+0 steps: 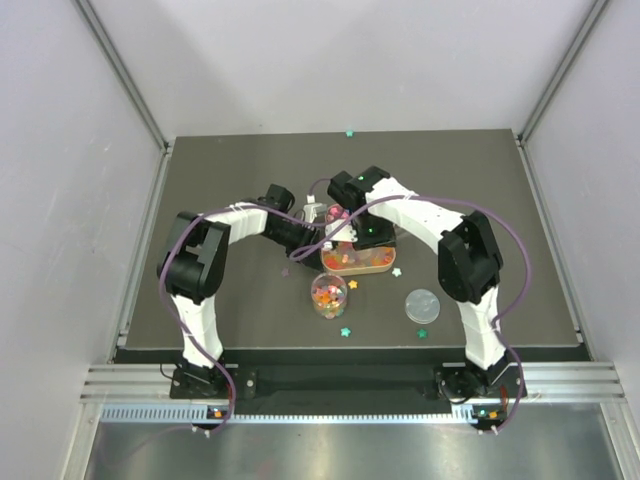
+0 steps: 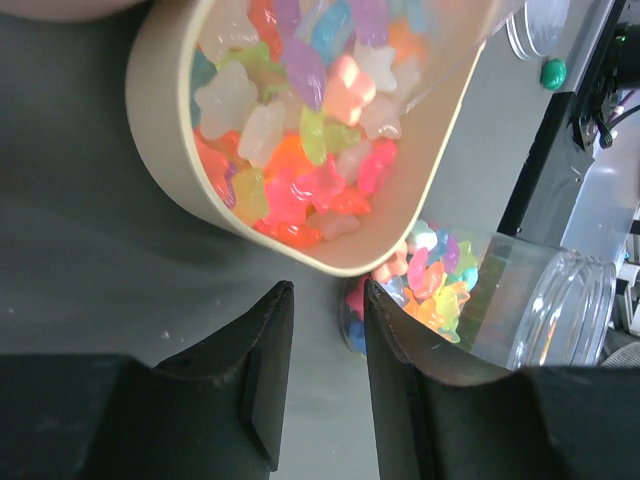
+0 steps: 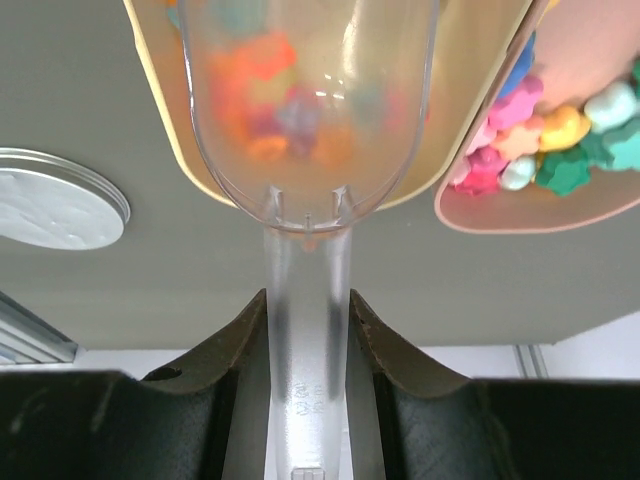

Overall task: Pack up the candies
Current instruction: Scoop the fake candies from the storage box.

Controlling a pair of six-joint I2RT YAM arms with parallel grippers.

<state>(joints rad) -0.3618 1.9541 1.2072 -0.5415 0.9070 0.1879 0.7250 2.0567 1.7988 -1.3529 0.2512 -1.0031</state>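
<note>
The candies [image 2: 300,150], small bright star and bear shapes, fill a beige tray [image 2: 160,110] just ahead of my left gripper [image 2: 328,295], which is open and empty low over the table. A clear round jar [image 2: 540,310], partly filled with candies, stands to its right; in the top view the jar [image 1: 329,293] sits in front of the trays [image 1: 375,266]. My right gripper [image 3: 308,305] is shut on the handle of a clear scoop [image 3: 305,110] that is empty over the beige tray. A second, pink tray [image 3: 520,215] holds more candies.
The jar's round lid [image 1: 422,304] lies flat on the dark mat, right of the jar; it also shows in the right wrist view [image 3: 50,205]. Loose star candies lie on the mat [image 1: 345,331], [image 1: 396,271], and one at the far edge [image 1: 349,132].
</note>
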